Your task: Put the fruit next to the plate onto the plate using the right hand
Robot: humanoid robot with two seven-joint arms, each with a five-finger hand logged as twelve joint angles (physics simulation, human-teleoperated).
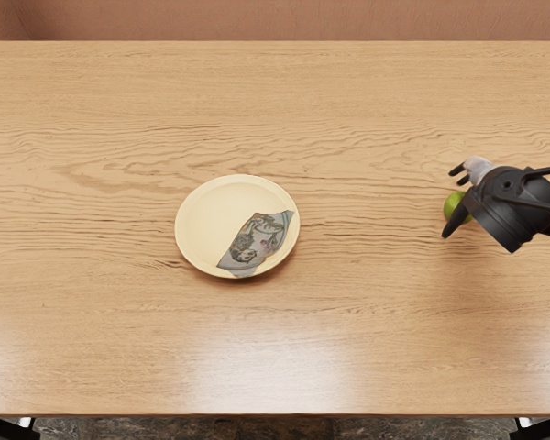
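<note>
A cream plate (211, 215) with a grey patterned patch lies left of the table's middle. Far to its right, a small green fruit (453, 204) rests on the wood, mostly hidden behind my right hand (465, 197). The right arm comes in from the right edge. Its dark fingers reach around the fruit from above and in front. I cannot see whether they press on it or only surround it. The left arm is out of sight.
The wooden table (275, 348) stretches wide between the fruit and the plate. Its front edge runs along the bottom of the view, and a brown wall lies behind the far edge.
</note>
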